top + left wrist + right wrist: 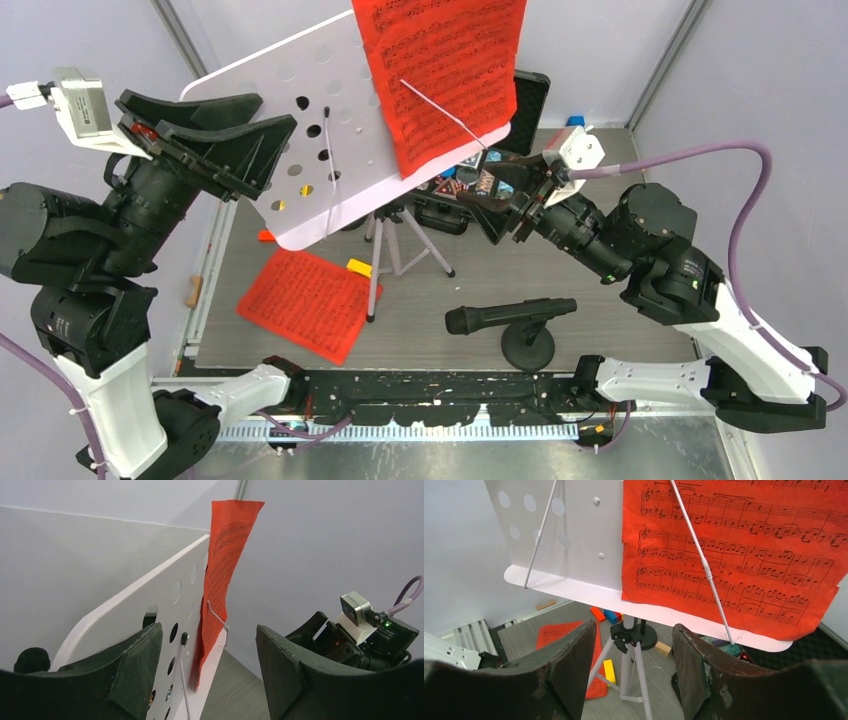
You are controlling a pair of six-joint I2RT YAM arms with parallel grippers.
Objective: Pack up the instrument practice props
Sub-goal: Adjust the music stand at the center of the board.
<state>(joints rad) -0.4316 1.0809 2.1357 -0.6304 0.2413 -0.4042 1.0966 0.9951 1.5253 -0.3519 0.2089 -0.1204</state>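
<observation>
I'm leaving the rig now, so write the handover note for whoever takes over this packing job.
Left gripper: open, empty, high beside the music rack.
Right gripper: open, empty, facing the rack's front.
Rack stands on its tripod with the clipped red page; the loose red page lies on the table; a microphone lies near the arms' bases.
Done: nothing visibly packed.
Left: all of it.

red page (pixel 445 80) on white rack (pixel 365 185)

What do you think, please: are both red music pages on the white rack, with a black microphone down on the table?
No: the top view shows one red page on the white rack, the other page on the table with the black microphone.
</observation>
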